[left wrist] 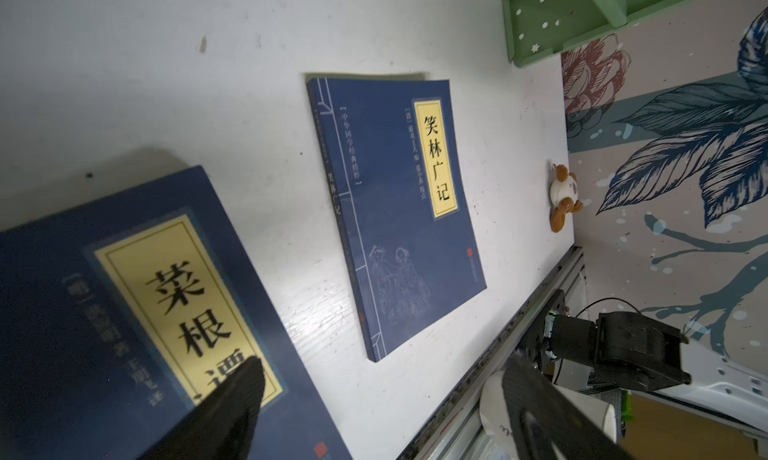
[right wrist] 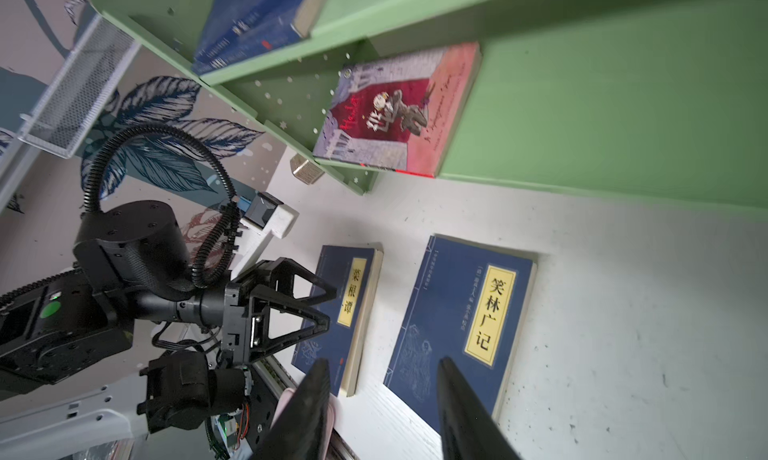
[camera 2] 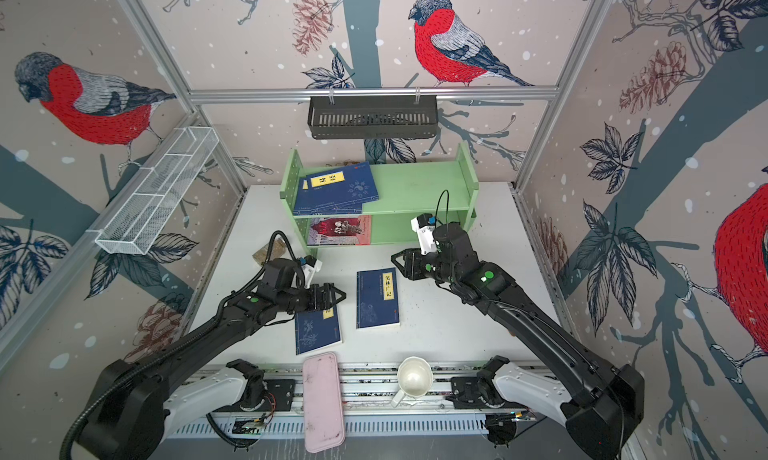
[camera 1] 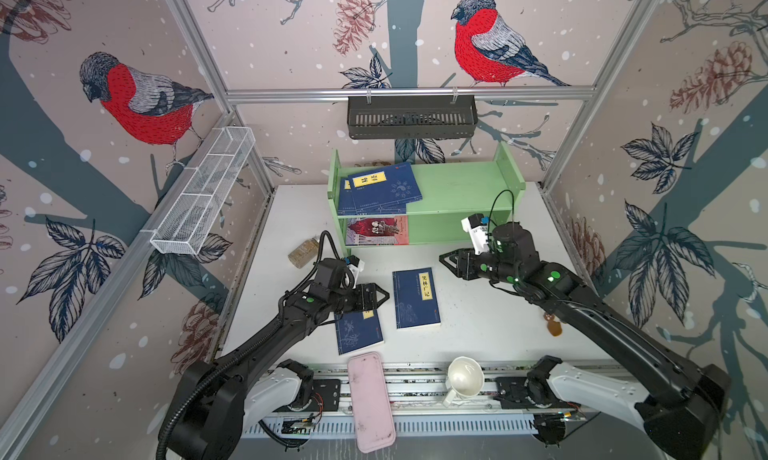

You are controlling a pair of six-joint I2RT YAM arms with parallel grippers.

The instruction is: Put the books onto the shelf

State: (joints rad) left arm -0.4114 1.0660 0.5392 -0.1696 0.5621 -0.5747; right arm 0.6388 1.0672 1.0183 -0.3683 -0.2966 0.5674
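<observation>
Books (camera 1: 417,299) lie flat on the table (camera 1: 478,320) (very thin): my left fingers (camera 1: 376,298), spread wide and empty, may only push one away; right fingers (camera 1: 452,264) released too.

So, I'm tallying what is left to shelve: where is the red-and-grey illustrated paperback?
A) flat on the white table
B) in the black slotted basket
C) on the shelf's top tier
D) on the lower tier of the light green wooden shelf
D: the red-and-grey illustrated paperback lies on the lower tier of the light green wooden shelf, beneath the tier that holds two navy blue paperbacks.
</observation>
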